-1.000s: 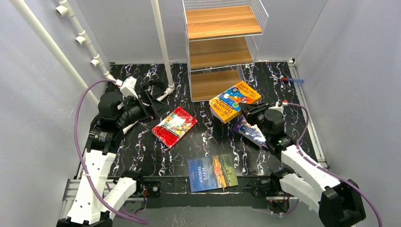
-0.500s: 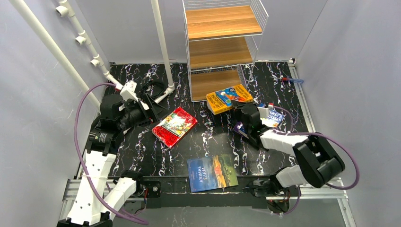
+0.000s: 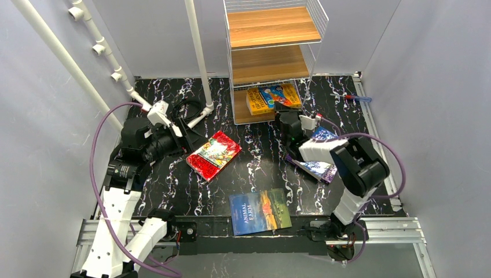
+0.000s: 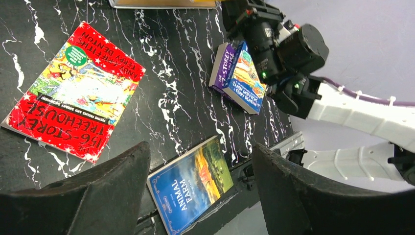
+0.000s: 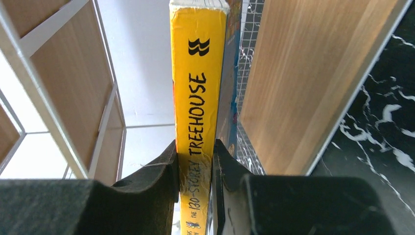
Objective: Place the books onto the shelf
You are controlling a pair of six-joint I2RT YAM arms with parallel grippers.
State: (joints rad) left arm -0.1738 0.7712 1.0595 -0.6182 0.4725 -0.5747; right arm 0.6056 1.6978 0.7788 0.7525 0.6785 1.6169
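My right gripper [image 3: 280, 111] is shut on the yellow spine of the blue cartoon book [image 3: 272, 97]. It holds the book at the front of the bottom board of the shelf [image 3: 272, 26]. The right wrist view shows the spine [image 5: 198, 93] pinched between my fingers [image 5: 161, 171], with wooden boards [image 5: 288, 83] on both sides. The red book [image 3: 213, 154], the Animal Farm book [image 3: 260, 211] and the purple book [image 3: 317, 168], partly under my right arm, lie flat on the table. My left gripper [image 3: 190, 128] hangs open and empty left of the red book [image 4: 73, 110], above the table.
A white pipe frame [image 3: 195, 52] stands left of the shelf, with a black cable loop [image 3: 188, 107] at its foot. A small red and blue tool [image 3: 352, 98] lies at the back right. Grey walls close in both sides.
My right arm has carried the blue cartoon book away from the table's middle and back to the shelf's bottom board. The left arm has barely shifted.
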